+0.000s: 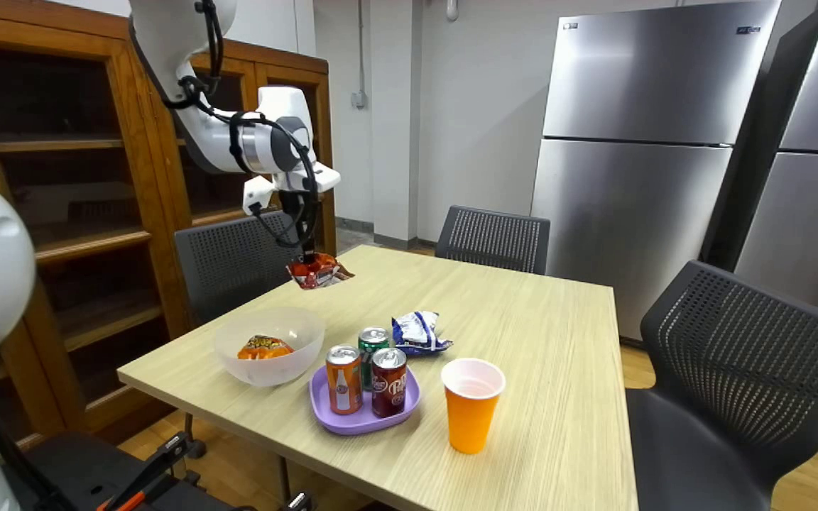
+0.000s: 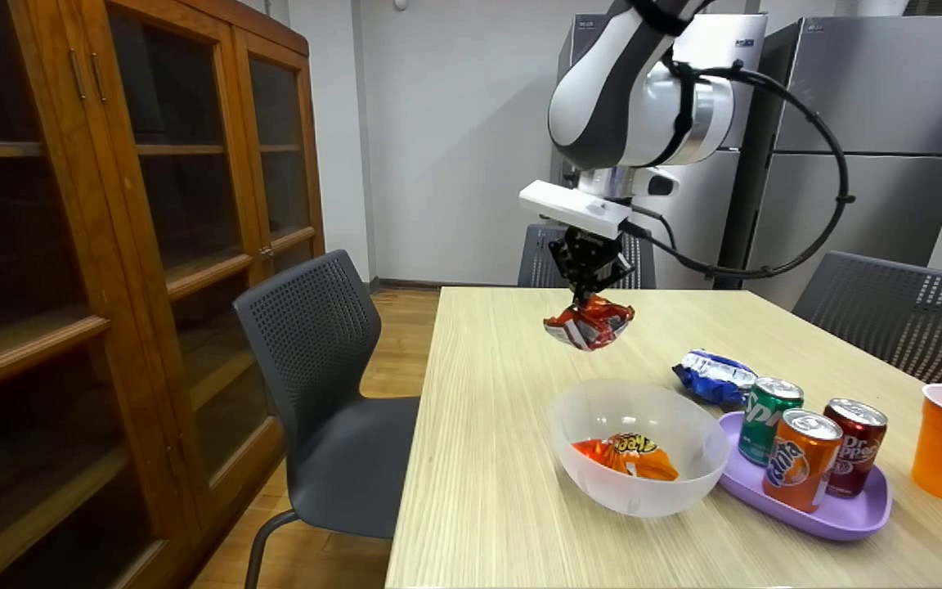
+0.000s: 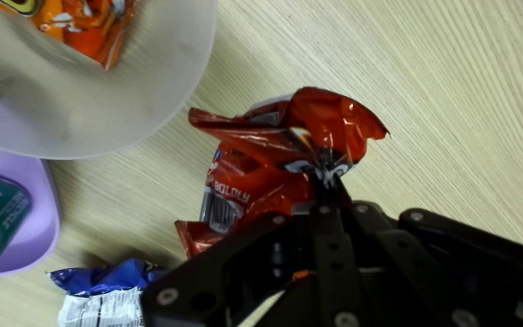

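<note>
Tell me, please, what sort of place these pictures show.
Probably a break room or shared kitchen: two large refrigerators stand near a light table with dark chairs around it, and soda cans stand on a purple tray there.

You see a pale wall (image 1: 466, 78), diagonal shadow (image 1: 494, 170) across it. Two steel refrigerators (image 1: 636, 213); dark chairs (image 2: 316, 343) around your pale wood tabletop (image 1: 522, 305). Brown glass-doored cabinet (image 2: 136, 270) alongside; wood floor (image 2: 397, 343).
</note>
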Available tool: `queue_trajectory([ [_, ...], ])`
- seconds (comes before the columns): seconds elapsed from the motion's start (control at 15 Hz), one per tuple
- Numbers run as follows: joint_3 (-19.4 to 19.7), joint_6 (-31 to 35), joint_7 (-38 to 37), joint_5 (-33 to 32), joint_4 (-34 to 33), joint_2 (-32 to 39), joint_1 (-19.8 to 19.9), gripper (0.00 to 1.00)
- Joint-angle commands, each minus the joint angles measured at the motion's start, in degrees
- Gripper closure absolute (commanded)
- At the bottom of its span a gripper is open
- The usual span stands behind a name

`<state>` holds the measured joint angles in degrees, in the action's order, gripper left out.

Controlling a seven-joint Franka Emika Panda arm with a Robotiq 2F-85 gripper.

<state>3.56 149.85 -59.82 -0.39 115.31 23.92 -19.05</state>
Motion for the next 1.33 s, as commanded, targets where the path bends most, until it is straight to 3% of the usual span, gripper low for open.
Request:
queue_trajectory([
  [0.0, -1.59, 1.61, 1.87, -0.69, 10.28, -8.82, 1.62, 1.00],
  [0.6, -3.31, 0.06, 2.79, -3.72, 22.93, -16.74, 3.35, 1.00],
  [1.27, -4.26, -0.66, 1.61, -6.49, 24.71, -14.46, 3.81, 1.00],
])
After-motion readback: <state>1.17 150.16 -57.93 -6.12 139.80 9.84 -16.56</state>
